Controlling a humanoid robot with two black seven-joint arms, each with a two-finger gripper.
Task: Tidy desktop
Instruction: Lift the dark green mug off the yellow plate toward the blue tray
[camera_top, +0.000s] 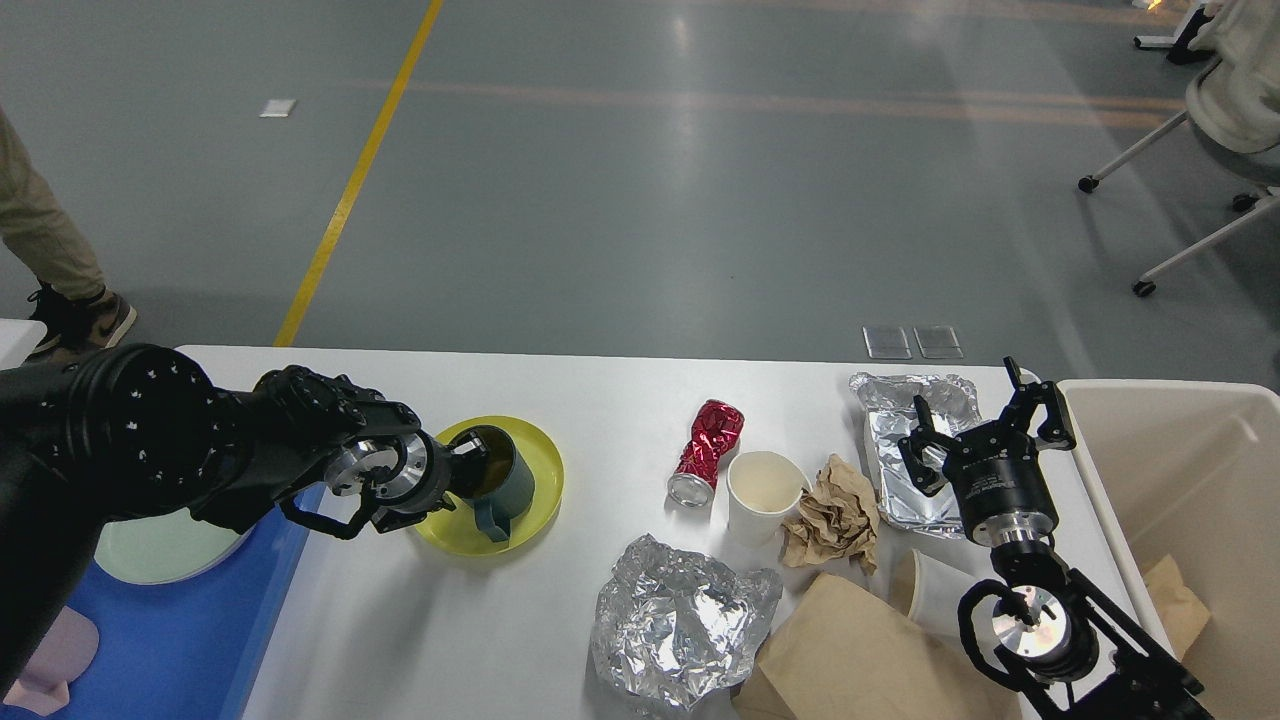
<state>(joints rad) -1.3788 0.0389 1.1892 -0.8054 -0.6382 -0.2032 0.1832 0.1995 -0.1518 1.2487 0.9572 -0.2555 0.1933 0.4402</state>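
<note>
The white desktop (600, 395) carries a yellow plate (538, 468) with a dark teal mug (505, 482) on it. My left gripper (462, 462) is shut on the mug's near rim, one finger inside, and the mug leans toward that arm. Litter lies to the right: a crushed red can (708, 450), a paper cup (762, 495), crumpled brown paper (832, 515), a foil tray (893, 470), crumpled foil (680, 620), a brown paper bag (860, 650) and a tipped paper cup (930, 590). My right gripper (985, 420) hovers open over the foil tray, holding nothing.
A beige bin (1180, 470) with brown paper inside stands off the table's right end. At the left a blue tray (170, 640) holds a pale green plate (170, 552) and a pink item (50, 660). A person's leg (40, 240) stands far left.
</note>
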